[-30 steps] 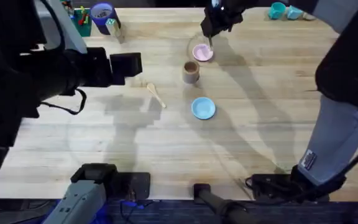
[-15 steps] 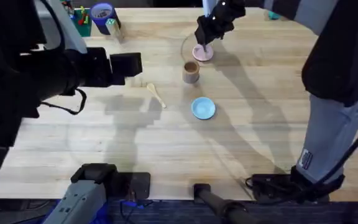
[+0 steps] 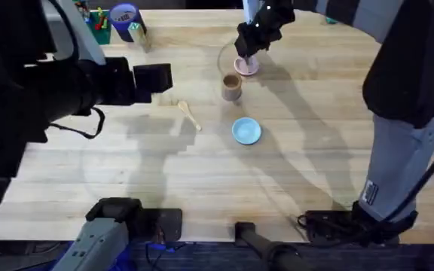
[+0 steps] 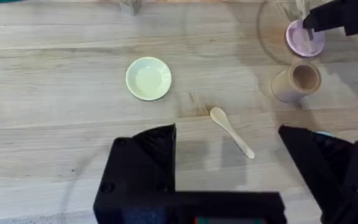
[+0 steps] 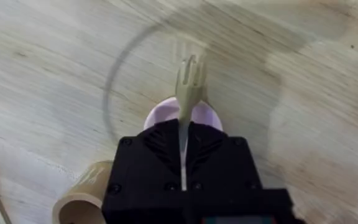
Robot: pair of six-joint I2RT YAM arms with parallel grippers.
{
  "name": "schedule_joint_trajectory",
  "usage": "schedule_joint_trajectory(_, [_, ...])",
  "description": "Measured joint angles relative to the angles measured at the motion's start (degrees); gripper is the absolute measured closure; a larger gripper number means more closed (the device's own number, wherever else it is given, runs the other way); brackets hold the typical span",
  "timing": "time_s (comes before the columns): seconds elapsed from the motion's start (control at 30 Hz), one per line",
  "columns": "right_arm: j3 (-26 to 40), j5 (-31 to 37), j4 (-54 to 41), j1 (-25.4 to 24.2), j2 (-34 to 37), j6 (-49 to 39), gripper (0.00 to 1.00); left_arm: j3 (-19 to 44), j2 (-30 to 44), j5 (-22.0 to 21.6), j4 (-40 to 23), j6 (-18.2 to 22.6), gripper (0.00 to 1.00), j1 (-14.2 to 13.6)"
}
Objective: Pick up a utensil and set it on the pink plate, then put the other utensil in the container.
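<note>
Big wooden table [image 3: 315, 150] under both arms. The right gripper [image 3: 249, 51] is over the pink plate [image 3: 248, 65], dropped lower than a second ago. Its wrist view reveals what the overhead cannot: fingers clamped on a wooden fork [image 5: 188, 84], long axis running straight out from the jaws, tines pointing away across the plate's far rim. The tan cup [image 3: 231, 87] sits just beside. The left gripper [image 4: 229, 180], jaws apart, hovers near the spoon [image 4: 231, 131], bowl toward the yellow plate [image 4: 148, 78].

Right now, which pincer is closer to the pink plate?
The right pincer: it hangs just over the pink plate, gripping the fork. The left pincer sits far off, near the spoon.
</note>
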Motion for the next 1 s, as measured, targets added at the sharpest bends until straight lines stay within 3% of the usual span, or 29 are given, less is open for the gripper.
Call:
schedule_joint_trajectory(0.53, [0.12,0.00,-1.19,0.00,0.00,0.02,0.971,0.00,0.00,0.00,0.00,0.00,0.009,0.00])
schedule_joint_trajectory(1.0, [4.57,-0.02,-7.30,0.00,0.02,0.02,0.971,0.00,0.00,0.00,0.00,0.00,0.009,0.00])
